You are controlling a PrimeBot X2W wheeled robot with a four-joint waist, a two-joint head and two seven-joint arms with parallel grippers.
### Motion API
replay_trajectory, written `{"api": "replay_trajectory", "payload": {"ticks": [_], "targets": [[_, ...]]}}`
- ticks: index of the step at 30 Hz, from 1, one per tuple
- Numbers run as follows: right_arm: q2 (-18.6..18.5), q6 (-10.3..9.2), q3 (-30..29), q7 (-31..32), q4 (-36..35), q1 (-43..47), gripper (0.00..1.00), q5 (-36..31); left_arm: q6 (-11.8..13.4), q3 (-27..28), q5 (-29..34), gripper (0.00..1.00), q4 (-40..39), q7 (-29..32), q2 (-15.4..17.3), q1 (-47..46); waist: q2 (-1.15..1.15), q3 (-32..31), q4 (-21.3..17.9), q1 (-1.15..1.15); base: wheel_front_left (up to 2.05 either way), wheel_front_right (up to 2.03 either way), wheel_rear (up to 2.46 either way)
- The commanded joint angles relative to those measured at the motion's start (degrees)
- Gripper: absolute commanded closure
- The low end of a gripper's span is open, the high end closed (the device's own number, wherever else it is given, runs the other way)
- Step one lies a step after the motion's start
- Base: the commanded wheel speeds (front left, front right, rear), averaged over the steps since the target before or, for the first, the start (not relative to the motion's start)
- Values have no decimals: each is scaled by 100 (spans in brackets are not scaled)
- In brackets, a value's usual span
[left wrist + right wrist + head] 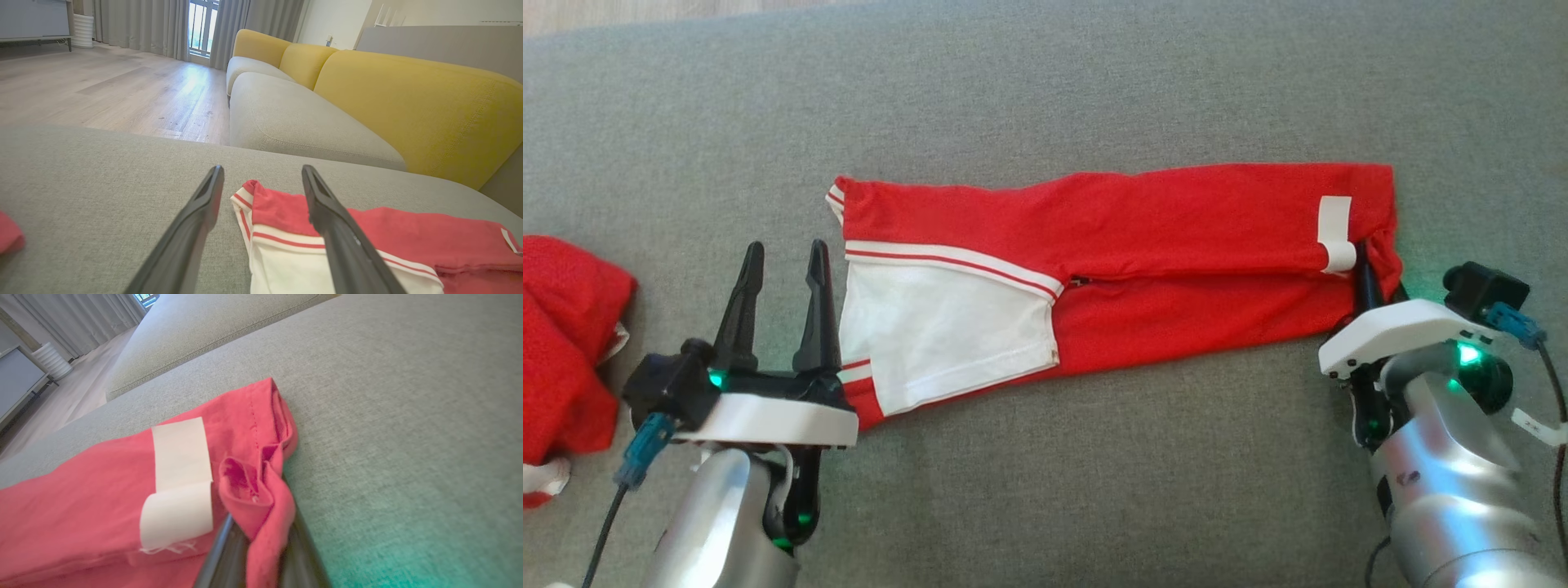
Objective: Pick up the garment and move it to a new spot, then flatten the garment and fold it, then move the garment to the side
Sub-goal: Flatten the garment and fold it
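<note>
Crumpled red cloth: we see a bunched red cloth heap (564, 343) well to the left of the left gripper (786, 245), apart from it.
Left gripper: we find its two dark fingers spread wide with nothing held. One finger (192, 228) is over bare cushion and the other is over the garment's striped end.
Garment: our red-and-white folded cloth garment (1111, 269) lies flat as a long band, running from just right of the left gripper across to the right gripper (1362, 261). Its white panel with red-and-white stripes is at the left gripper's end.
White tab: a white rectangular fabric label (1335, 233) sits on the red cloth just left of the right gripper's fingers, its lower end curled.
Right gripper: we see it closed, pinching a bunched fold of the garment's red hem between its fingers.
Surface: the grey woven sofa cushion (1094, 82) lies under both grippers.
</note>
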Motion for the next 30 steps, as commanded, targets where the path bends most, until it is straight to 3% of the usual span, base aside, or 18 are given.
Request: {"api": "replay_trajectory", "payload": {"ticks": [1, 8, 12, 17, 19, 23, 30], "targets": [[41, 37, -176, 3, 15, 50, 100, -227, -38, 254, 87, 0, -175, -53, 57, -100, 0, -25, -11, 0, 0, 0, 0], [-193, 37, -1802, -1, -530, 155, 100, -1388, -92, 286, 153, 0, -124, -53, -9, -13, 0, -105, -16, 0, 0, 0, 0], [-142, 37, -2784, -1, -936, 171, 100, -2130, -114, 299, 174, 0, -83, -53, -41, 18, 0, -169, -27, 0, 0, 0, 0], [16, 37, -3116, 69, -1297, 17, 100, -2564, -131, 313, 185, 0, -48, -53, -70, 37, 0, -253, -60, 0, 0, 0, 0], [47, 37, -2993, 96, -1362, -73, 100, -2584, -138, 315, 189, 0, -22, -53, -90, 57, 0, -324, -79, 0, 0, 0, 0], [54, 37, -2126, 61, -1029, -294, 100, -1937, -152, 294, 195, 0, 26, -53, -143, 84, 0, -478, -79, 0, 0, 0, 0], [55, 37, 267, 16, -1094, -187, 100, -199, -171, 280, 196, 0, 76, -53, -204, 131, 0, -691, 36, 0, 0, 0, 0]]}}
